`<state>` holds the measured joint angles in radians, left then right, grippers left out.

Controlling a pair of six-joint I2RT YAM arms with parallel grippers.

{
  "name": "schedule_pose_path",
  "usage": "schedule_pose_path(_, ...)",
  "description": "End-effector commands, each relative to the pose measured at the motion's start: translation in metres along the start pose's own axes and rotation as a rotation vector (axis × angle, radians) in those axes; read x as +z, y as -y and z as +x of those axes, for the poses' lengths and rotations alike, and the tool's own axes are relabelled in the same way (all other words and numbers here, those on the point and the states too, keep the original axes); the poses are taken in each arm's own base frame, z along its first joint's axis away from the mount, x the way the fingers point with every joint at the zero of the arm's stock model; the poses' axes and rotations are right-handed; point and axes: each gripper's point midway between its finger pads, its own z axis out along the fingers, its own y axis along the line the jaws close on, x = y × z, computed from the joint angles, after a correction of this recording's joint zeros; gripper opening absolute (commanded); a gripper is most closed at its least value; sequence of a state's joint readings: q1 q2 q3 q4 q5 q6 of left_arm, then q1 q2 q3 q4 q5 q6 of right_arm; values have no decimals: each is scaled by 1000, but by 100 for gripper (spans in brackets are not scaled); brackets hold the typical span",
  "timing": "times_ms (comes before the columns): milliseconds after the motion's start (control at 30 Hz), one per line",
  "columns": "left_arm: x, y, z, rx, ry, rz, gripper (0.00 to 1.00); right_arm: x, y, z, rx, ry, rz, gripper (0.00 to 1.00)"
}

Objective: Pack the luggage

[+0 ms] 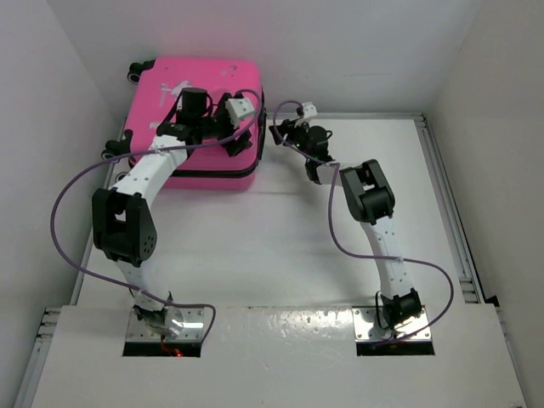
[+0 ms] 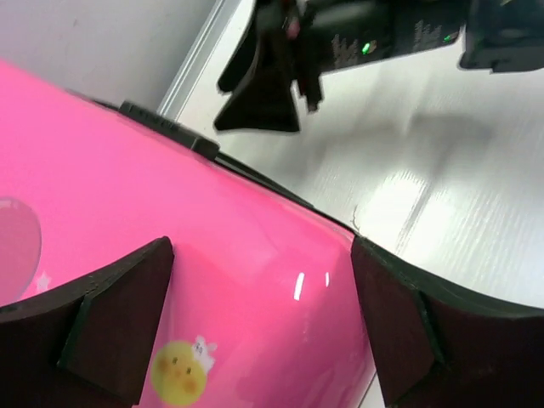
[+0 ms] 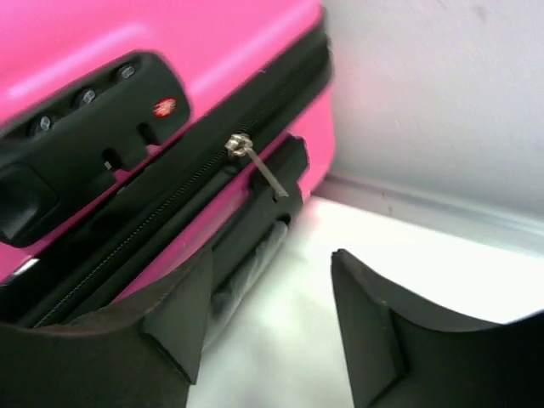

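Observation:
The luggage [image 1: 195, 93] is a bright pink hard-shell suitcase lying flat and closed at the back left. In the left wrist view its glossy shell [image 2: 255, 255] with a yellow cartoon print fills the lower frame. My left gripper [image 1: 238, 136] hovers over its right part, open, fingers [image 2: 119, 323] spread above the shell with nothing between them [image 2: 259, 297]. My right gripper [image 1: 279, 133] is beside the suitcase's right side, open and empty [image 3: 268, 297]. The black zipper band and its metal pull [image 3: 255, 166] lie just beyond its fingers [image 3: 170, 323], apart from them.
A black combination lock [image 3: 85, 119] sits on the suitcase's side. Black wheels [image 1: 136, 70] stick out at its far left corner. White walls close in behind and on both sides. The white table [image 1: 280, 246] stretches from the suitcase to the arm bases.

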<state>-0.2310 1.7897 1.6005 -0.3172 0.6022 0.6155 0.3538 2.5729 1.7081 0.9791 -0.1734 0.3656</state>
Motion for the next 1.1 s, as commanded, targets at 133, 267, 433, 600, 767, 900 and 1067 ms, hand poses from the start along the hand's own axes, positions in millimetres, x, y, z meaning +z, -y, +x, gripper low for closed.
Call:
schedule_pose_path(133,-36,-39,-13,-171,43,-165,90,-10,6,-70,434,-95,-2,38)
schedule_pose_path(267,-39,-42,-12,-203,36,-196,90,-5,-4,-37,668,-259,-47,37)
schedule_pose_path(433,-43,-54,-6,-213,4,-269,90,6,-18,-27,762,-317,-64,53)
schedule_pose_path(600,-41,-51,-10,-220,6,-282,90,5,-26,3,765,-361,-35,56)
schedule_pose_path(767,-43,-43,-15,-213,0,-292,90,15,-27,18,779,-371,3,57)
schedule_pose_path(900,-46,-40,-16,-210,-7,-304,90,14,-37,32,824,-406,-10,56)
schedule_pose_path(1067,-47,-41,-11,-205,-26,-318,90,10,-63,46,841,-446,-66,37)
